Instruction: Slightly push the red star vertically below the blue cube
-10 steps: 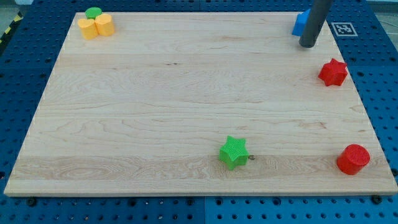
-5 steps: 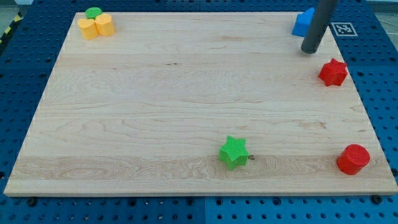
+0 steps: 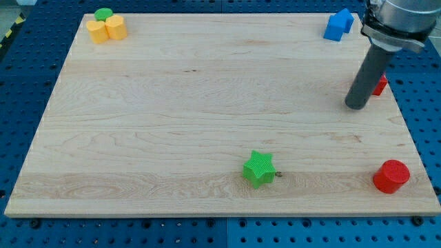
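On the tabletop [image 3: 207,103], the red star [image 3: 380,84] sat near the edge at about three o'clock, mostly hidden behind the rod. The tip [image 3: 356,106] rested just beside it on its eight o'clock side. The blue cube [image 3: 338,25] stood up at about one o'clock, well apart. By my reckoning the job was barely begun: the star lay off toward three o'clock of the cube's line and needed a short nudge toward nine o'clock. Its pointing and long axis I could not tell. There was no pincer, only the rod.
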Action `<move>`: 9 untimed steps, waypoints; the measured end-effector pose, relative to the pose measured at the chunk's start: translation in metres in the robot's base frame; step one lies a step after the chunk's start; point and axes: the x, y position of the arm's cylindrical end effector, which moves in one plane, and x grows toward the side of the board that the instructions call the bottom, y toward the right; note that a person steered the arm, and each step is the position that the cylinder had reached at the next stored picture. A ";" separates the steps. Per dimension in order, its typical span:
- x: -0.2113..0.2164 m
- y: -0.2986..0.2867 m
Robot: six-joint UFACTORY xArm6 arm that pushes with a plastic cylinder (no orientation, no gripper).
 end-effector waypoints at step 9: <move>0.010 0.064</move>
